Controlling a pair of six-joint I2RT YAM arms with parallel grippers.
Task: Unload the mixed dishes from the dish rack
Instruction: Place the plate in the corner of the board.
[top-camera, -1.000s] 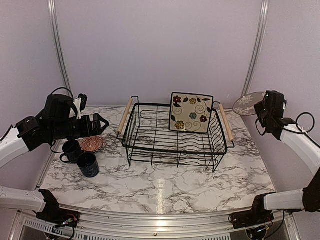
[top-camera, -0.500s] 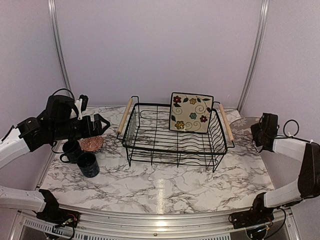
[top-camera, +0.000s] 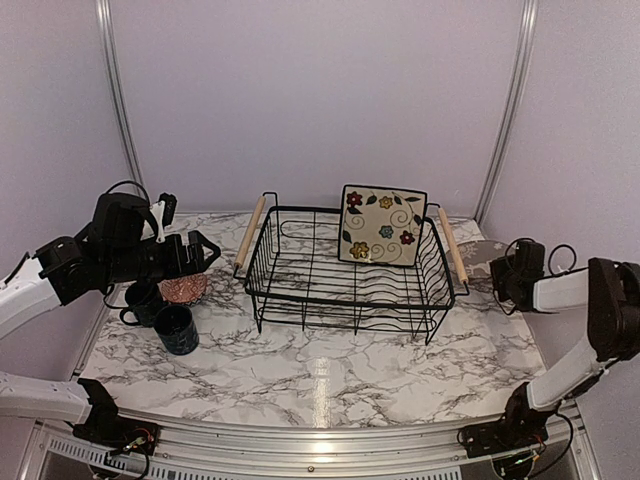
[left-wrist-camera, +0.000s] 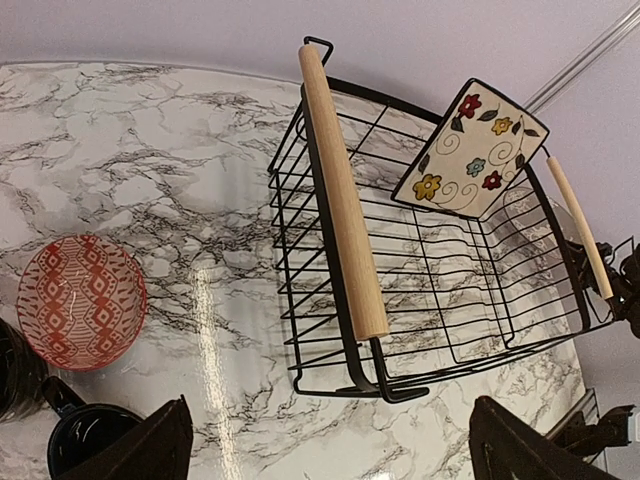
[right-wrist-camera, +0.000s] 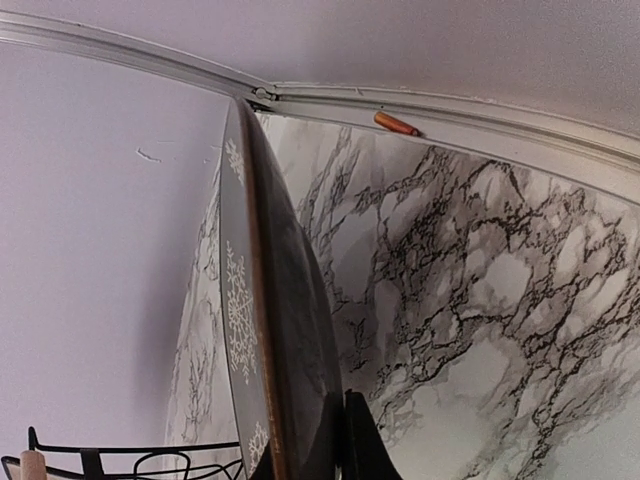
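Note:
The black wire dish rack (top-camera: 350, 290) stands mid-table, and the square cream floral plate (top-camera: 382, 225) leans upright against its far side. My right gripper (top-camera: 507, 268) is shut on the rim of the round grey plate (top-camera: 483, 250), low over the table just right of the rack. In the right wrist view the grey plate (right-wrist-camera: 240, 310) is edge-on, clamped between the fingers (right-wrist-camera: 358, 445). My left gripper (top-camera: 203, 250) is open and empty, hovering left of the rack. Below it are the bowl (top-camera: 183, 288), reddish inside, and two dark mugs (top-camera: 143, 300) (top-camera: 176, 328).
The left wrist view shows the rack's wooden left handle (left-wrist-camera: 340, 190), the floral plate (left-wrist-camera: 470, 150), the bowl (left-wrist-camera: 82, 300) and a mug (left-wrist-camera: 85, 450). The right wall and a metal rail (right-wrist-camera: 450, 105) stand close behind the grey plate. Marble tabletop (top-camera: 330, 370) lies in front of the rack.
My right arm has come down and inward with the grey plate, from high at the far right to low beside the rack's right handle. My left arm has barely moved.

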